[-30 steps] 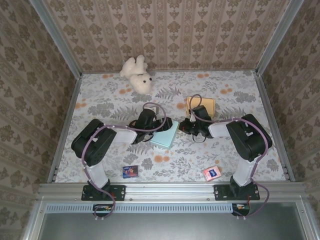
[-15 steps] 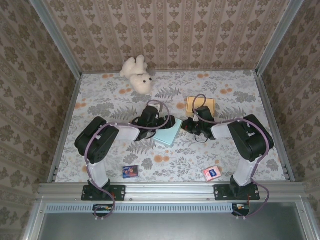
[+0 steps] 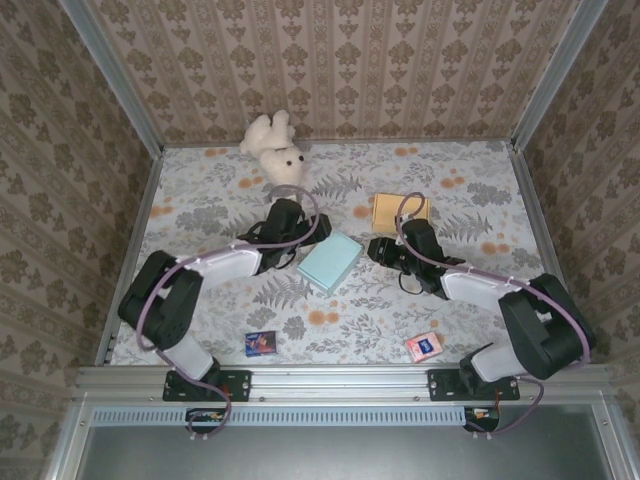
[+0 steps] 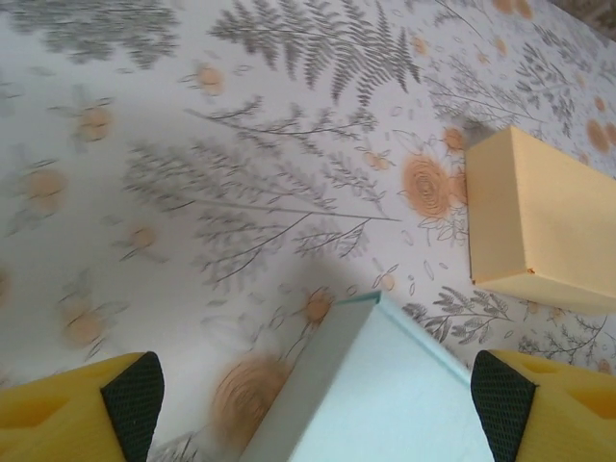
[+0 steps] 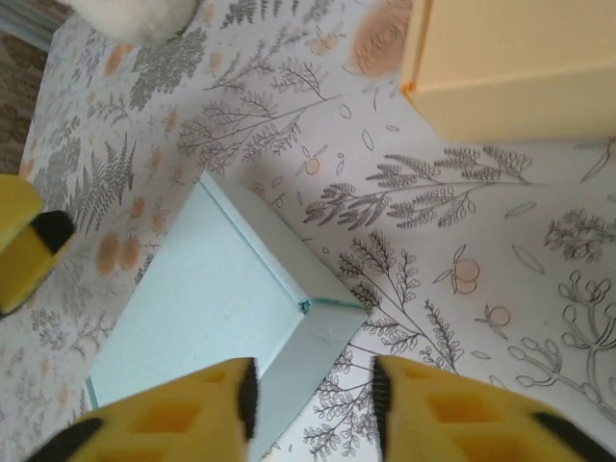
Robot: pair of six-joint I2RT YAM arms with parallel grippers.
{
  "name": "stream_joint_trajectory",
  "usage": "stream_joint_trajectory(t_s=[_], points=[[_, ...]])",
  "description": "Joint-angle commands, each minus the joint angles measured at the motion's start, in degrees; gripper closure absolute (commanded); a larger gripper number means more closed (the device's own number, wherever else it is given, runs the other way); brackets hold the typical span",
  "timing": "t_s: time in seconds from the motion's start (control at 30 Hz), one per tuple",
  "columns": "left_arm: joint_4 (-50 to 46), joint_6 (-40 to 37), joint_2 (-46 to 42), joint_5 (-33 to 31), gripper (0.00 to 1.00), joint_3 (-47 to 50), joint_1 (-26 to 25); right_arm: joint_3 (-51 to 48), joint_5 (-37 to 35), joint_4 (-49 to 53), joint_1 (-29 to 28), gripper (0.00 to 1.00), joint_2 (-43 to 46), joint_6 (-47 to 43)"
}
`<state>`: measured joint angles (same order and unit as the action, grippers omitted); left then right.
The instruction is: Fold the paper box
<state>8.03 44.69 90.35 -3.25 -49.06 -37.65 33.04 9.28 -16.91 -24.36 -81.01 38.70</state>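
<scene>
Left hand (image 4: 313, 399) spread wide and right hand (image 5: 314, 404) half open flank the blue paper box (image 3: 330, 262) on the desk (image 3: 200, 200), both empty, likely poised to press its sides.

Pale-blue paper box (image 3: 330, 262) — closed, lying flat, askew

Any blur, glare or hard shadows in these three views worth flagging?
Top external: even light, soft shadows, sharp. Left wrist: light-blue box and nearest tablecloth soft, yellow box crisper. Right wrist: the right gripper's fingertips blurred, no glare.
</scene>
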Motion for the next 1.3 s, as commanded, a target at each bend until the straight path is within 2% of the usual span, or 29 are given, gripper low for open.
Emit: stream_joint_trajectory(t_s=[0.0, 0.17, 0.33, 0.43, 0.57, 0.9, 1.13, 1.27], points=[[-8.0, 5.9, -6.5, -5.9, 0.13, 3.3, -1.7, 2.4, -3.3, 4.4, 0.3, 0.55, 0.9, -5.6], [-12.7, 11.4, -15.2, -12.3, 0.11, 8.5, -7.2, 8.9, -0.2, 6.3, 0.3, 0.5, -3.8, -10.3], [-14.0, 18.6, -18.8, -12.3, 0.11, 13.9, -10.6, 15.8, 3.9, 8.7, 0.3, 0.48, -11.4, -13.9], [-10.9, 21.3, -19.0, -12.3, 0.11, 16.8, -12.3, 18.2, 5.8, 8.7, 0.3, 0.48, -15.0, -14.7], [-3.4, 21.3, -17.7, -11.5, 0.12, 18.9, -13.7, 19.8, 8.3, 8.0, 0.2, 0.48, -18.6, -15.7], [2.4, 23.0, -8.2, -10.2, 0.16, 15.2, -15.0, 18.8, 11.4, 6.5, 0.1, 0.49, -22.7, -14.9], [2.6, 20.7, -3.5, -10.6, 0.2, 10.0, -14.1, 15.0, 16.0, 2.8, 0.1, 0.51, -20.7, -12.7], [0.9, 18.1, -1.9, -10.0, 0.22, 6.1, -12.0, 12.5, 18.9, -0.6, 0.1, 0.52, -17.7, -10.0]])
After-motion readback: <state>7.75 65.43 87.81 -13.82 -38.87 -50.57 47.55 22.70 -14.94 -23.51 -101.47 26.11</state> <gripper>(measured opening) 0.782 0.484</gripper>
